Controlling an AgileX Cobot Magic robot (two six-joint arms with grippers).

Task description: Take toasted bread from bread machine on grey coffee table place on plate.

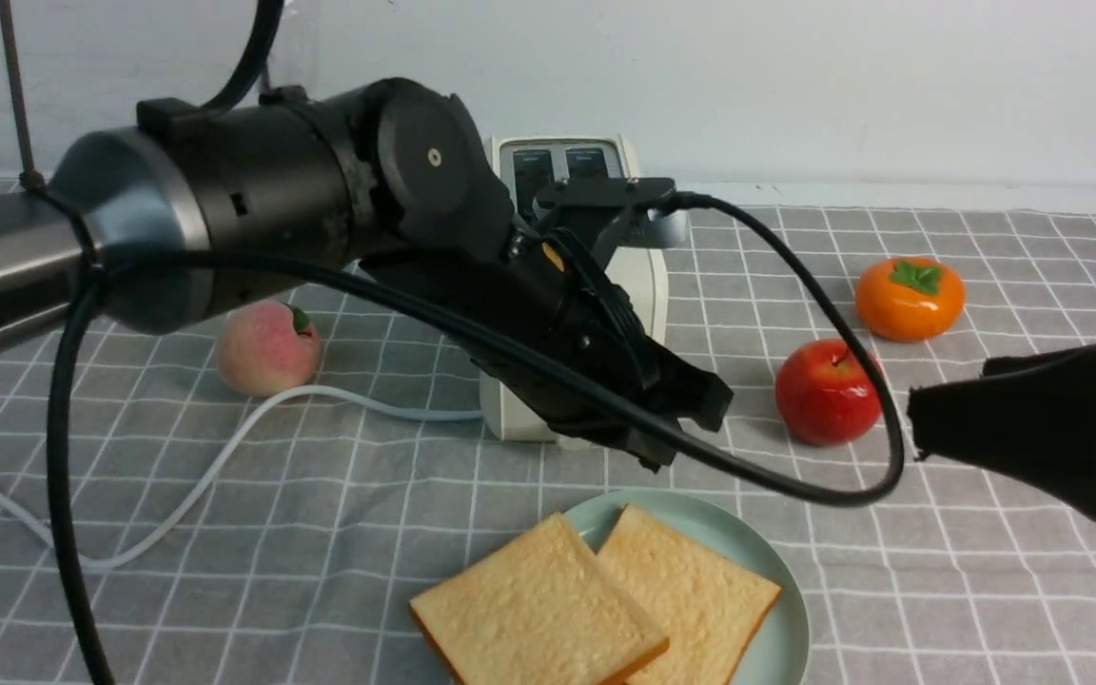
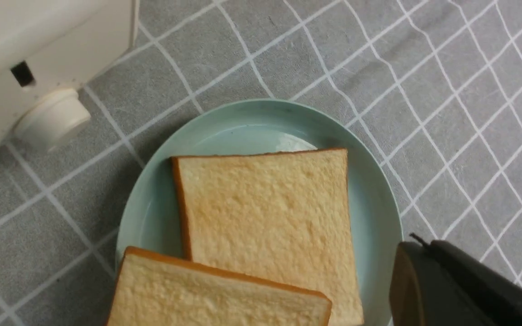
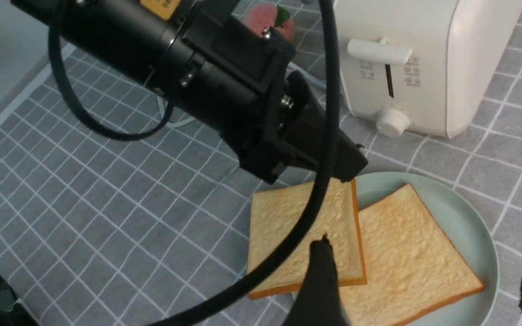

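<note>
Two slices of toasted bread lie flat on the plate (image 1: 781, 609) at the front of the grey coffee table (image 1: 986, 590). The left slice (image 1: 538, 609) overlaps the right slice (image 1: 695, 590) and hangs over the plate's rim. The bread machine (image 1: 648, 276) stands behind, mostly hidden by my left arm, with both slots empty. My left gripper (image 1: 691, 428) hovers well above the plate's far edge, shut and empty. In the left wrist view it (image 2: 417, 246) is over the plate's rim (image 2: 379, 199). My right gripper (image 1: 919, 428) is open and empty, right of the plate; in the right wrist view it (image 3: 428, 271) is above the slices.
A peach (image 1: 267, 347) lies left of the toaster. A red apple (image 1: 829, 390) and an orange persimmon (image 1: 910, 300) lie to its right. The white power cord (image 1: 225, 457) runs across the left cloth. My left arm's black cable (image 1: 852, 485) loops low beside the apple.
</note>
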